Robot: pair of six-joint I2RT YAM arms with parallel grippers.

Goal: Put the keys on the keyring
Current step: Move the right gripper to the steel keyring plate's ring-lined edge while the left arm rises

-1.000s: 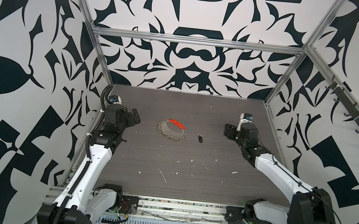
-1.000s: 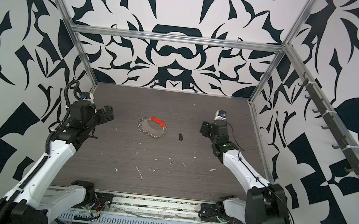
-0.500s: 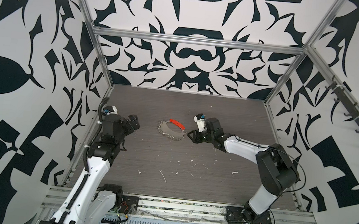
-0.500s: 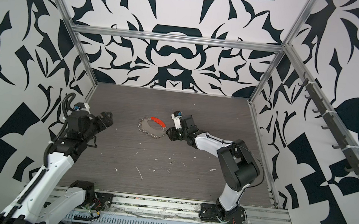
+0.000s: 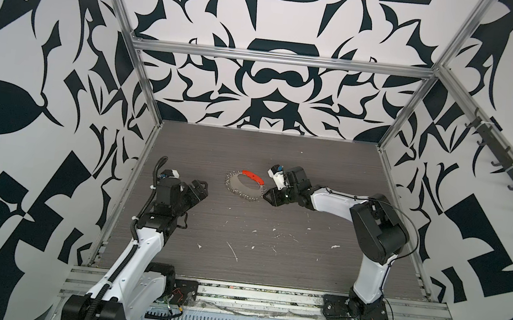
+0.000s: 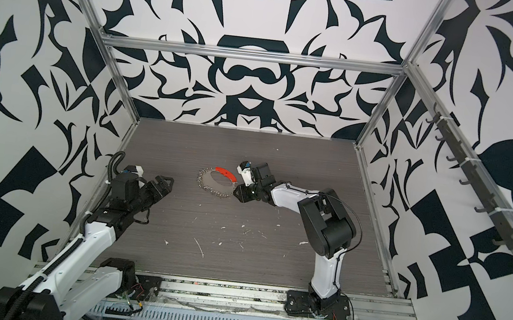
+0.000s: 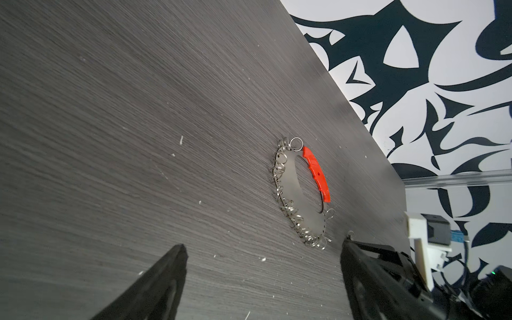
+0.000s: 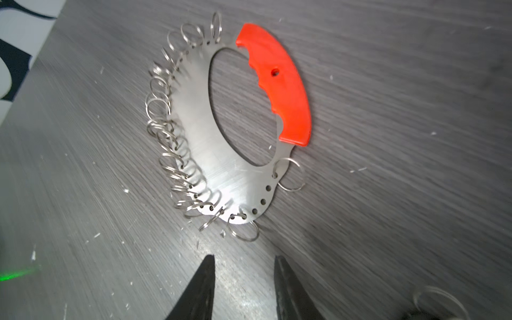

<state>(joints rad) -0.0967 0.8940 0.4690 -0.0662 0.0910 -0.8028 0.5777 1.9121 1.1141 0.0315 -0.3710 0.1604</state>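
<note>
The keyring is a flat oval metal plate with a red grip and several small split rings along its rim. It lies flat at mid-table. My right gripper is low at the keyring's right end. It is open, with bare table between its narrowly parted tips. The keys are hidden under that arm in both top views. In the right wrist view a dark bit of the keys with its small ring lies outside the jaws. My left gripper is open and empty, left of the keyring.
White flecks are scattered over the grey table. Patterned walls on aluminium posts close in three sides. A metal rail runs along the front edge. Hooks line the right wall.
My right arm swung in from the right side to the keyring's right end, over the keys, and its jaws narrowed. My left gripper shifted slightly towards the centre.
</note>
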